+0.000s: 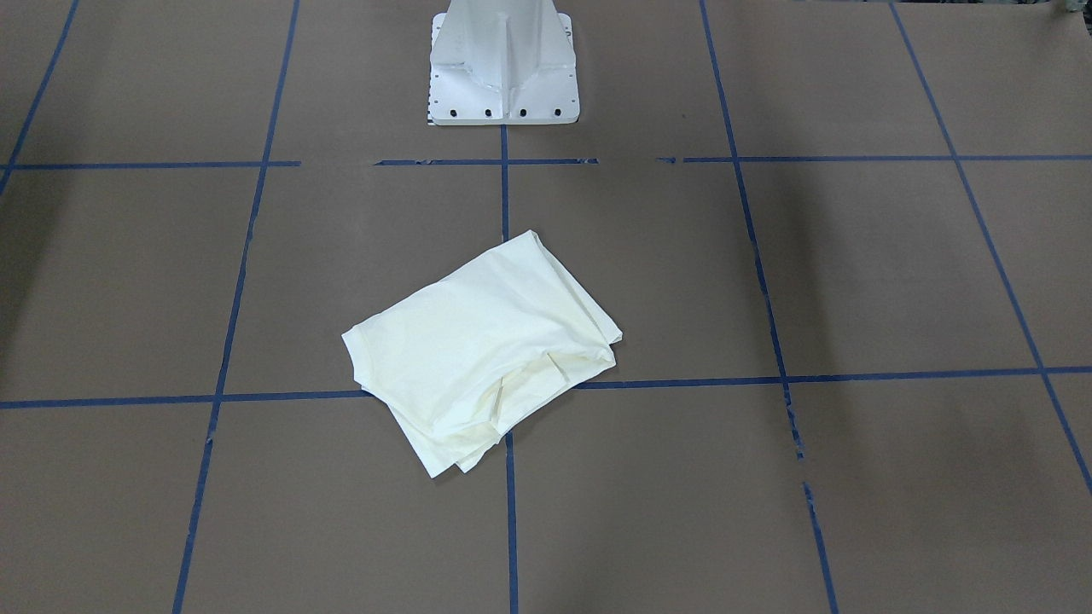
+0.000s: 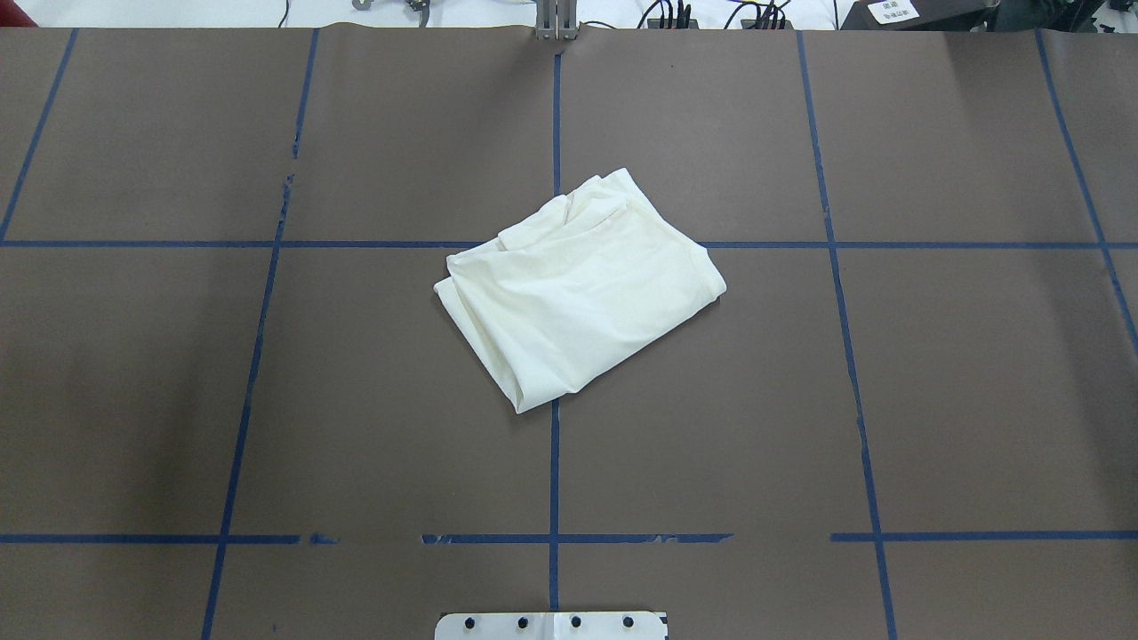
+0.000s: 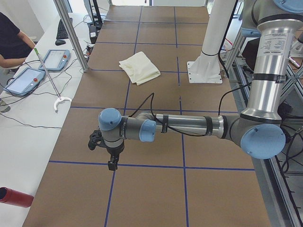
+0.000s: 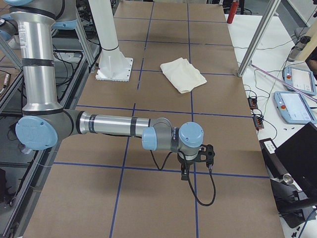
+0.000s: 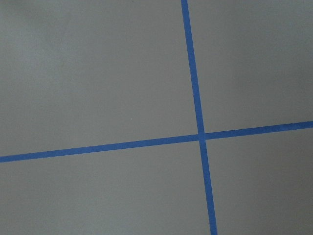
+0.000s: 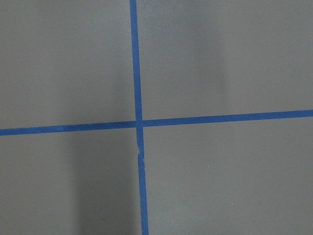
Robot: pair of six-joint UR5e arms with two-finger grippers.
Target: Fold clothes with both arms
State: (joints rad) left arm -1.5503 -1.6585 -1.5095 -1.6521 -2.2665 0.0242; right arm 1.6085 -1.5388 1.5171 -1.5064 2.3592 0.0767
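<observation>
- Left hand (image 3: 111,163): hangs low over the bare bench (image 2: 889,400), above a crossing of blue tape lines (image 5: 200,136); it holds nothing, but I cannot tell whether its fingers are apart or together
- Right hand (image 4: 185,173): hangs the same way at the opposite end of the bench, holding nothing; finger state cannot be told either
- T-shirt (image 2: 578,293): lies mid-bench, well apart from both hands, about 1 o'clock from the left hand in the left side view and 12 o'clock from the right hand in the right side view
- It is a compact tilted bundle, plain side up, with loose layers showing at its 12 o'clock edge in the overhead view
- Step: folding looks finished or nearly so
- Next: any tidying would call for both hands to travel to that loose edge
</observation>
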